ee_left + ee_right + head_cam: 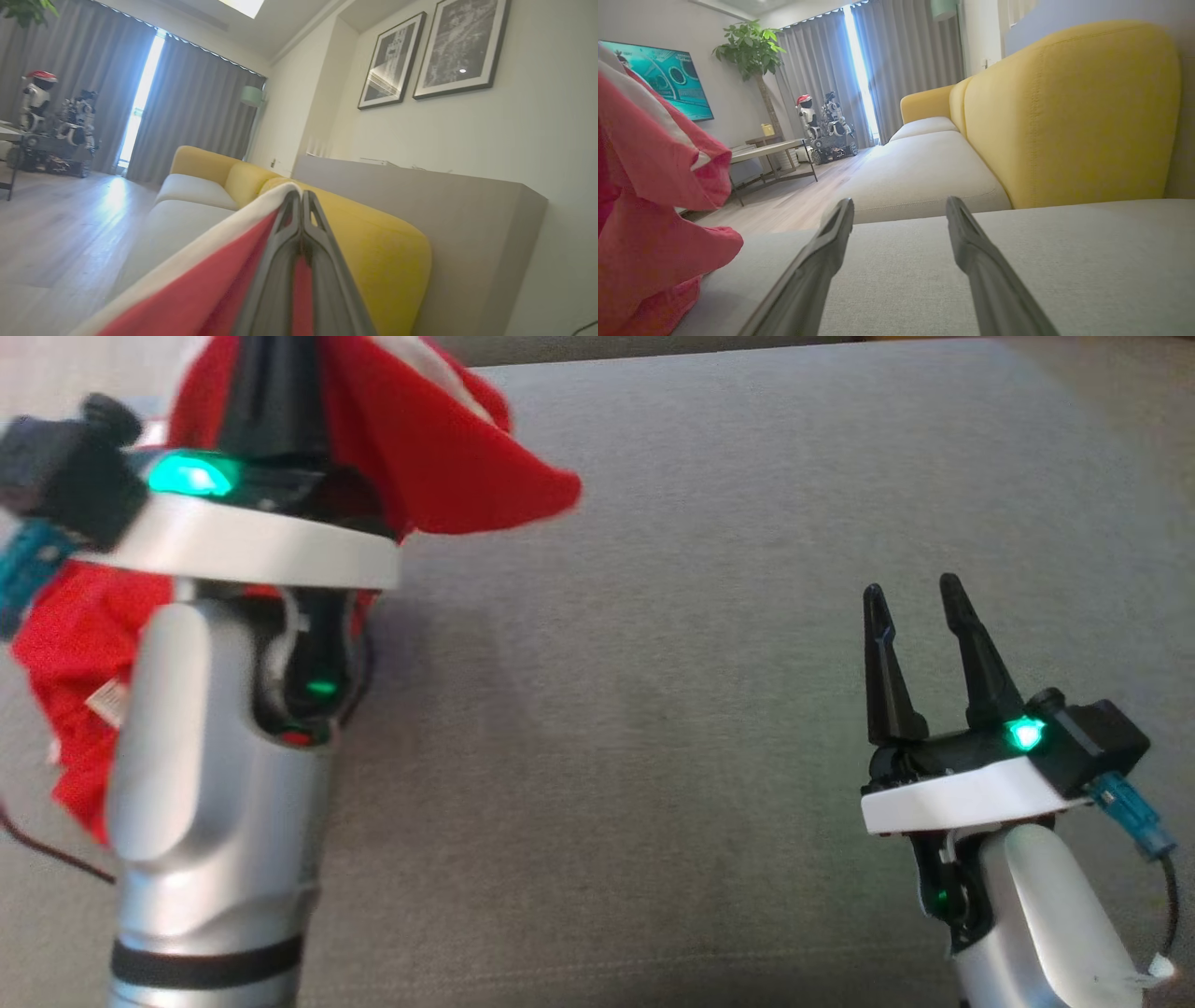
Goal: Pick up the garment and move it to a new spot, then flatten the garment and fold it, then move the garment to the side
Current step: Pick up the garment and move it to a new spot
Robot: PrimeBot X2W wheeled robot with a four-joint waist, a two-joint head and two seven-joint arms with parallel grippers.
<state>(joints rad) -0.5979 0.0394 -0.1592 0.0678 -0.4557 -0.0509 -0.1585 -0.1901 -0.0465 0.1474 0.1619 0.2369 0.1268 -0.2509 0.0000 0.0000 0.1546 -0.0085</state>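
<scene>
The garment (439, 448) is red with a white band and hangs in the air at the upper left of the head view, draped around my raised left arm. My left gripper (301, 198) is shut on the garment, whose red cloth and white edge (196, 270) run along its fingers. A fold of the garment (654, 196) hangs at the left of the right wrist view, its lower part touching the cushion. My right gripper (913, 593) stands open low over the grey cushion (700, 616), with nothing between its fingers (831, 242).
The grey sofa cushion (1064, 261) spreads under both arms. A yellow backrest (1064, 116) rises behind it. A low table (770, 154), a potted plant (752, 51) and another robot (826, 126) stand across the wooden floor.
</scene>
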